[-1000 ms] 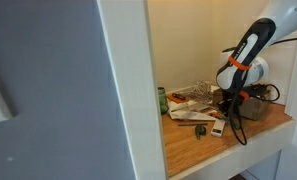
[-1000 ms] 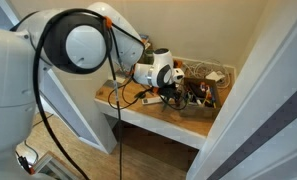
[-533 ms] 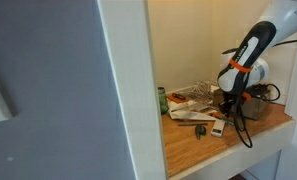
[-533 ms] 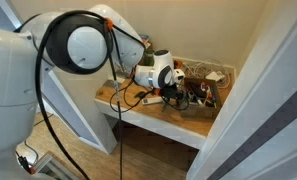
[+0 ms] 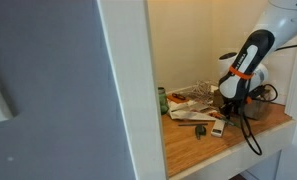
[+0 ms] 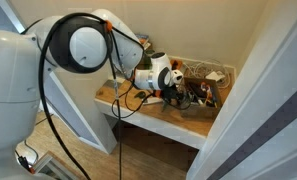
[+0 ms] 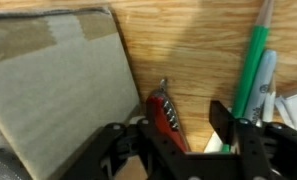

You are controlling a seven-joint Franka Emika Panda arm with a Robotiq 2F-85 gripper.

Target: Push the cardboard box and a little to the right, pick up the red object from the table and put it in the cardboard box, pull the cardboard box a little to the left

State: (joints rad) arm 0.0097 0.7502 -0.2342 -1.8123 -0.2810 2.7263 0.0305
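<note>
Low down, the gripper (image 7: 174, 138) hangs over the red thing (image 7: 165, 108).
Its jaws are open, holding nothing, beside the box (image 7: 58, 90).

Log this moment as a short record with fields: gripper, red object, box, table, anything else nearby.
gripper: open, one finger on each side of the red object
red object: lying on the table, close beside the box, not yet lifted
cardboard box: left in the wrist view, taped, red object not in it
table: wood, grain visible
nearby: a green pen lying right of the red object
</note>
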